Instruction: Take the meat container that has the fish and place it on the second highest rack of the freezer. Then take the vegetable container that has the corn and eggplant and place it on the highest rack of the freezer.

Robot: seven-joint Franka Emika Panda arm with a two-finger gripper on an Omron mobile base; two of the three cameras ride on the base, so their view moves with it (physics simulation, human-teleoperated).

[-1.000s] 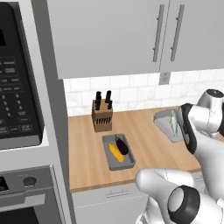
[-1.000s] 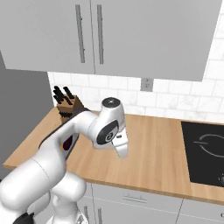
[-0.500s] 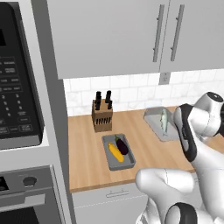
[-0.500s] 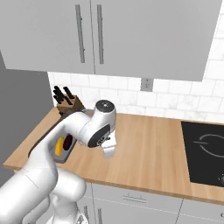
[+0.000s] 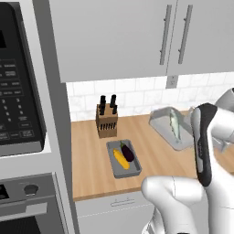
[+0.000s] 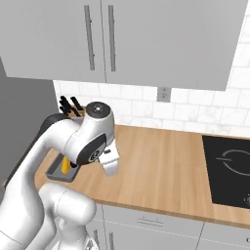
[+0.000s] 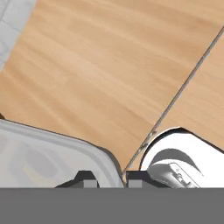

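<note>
Hand view: tray rim (image 7: 87,146) between fingertips (image 7: 86,179).

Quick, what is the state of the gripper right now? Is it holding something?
Gripper: closed on the rim of the grey fish container, holding it tilted above the counter.

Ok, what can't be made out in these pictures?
- Left base view: the robot's forearm covers the near end of the pale grey tray with the slim silvery fish, and the grip on it.
- Right base view: the arm covers most of the grey vegetable tray; the yellow corn cob peeks out, the dark purple eggplant is covered.
- Hand view: the bottom edge cuts off the gripper.
</note>
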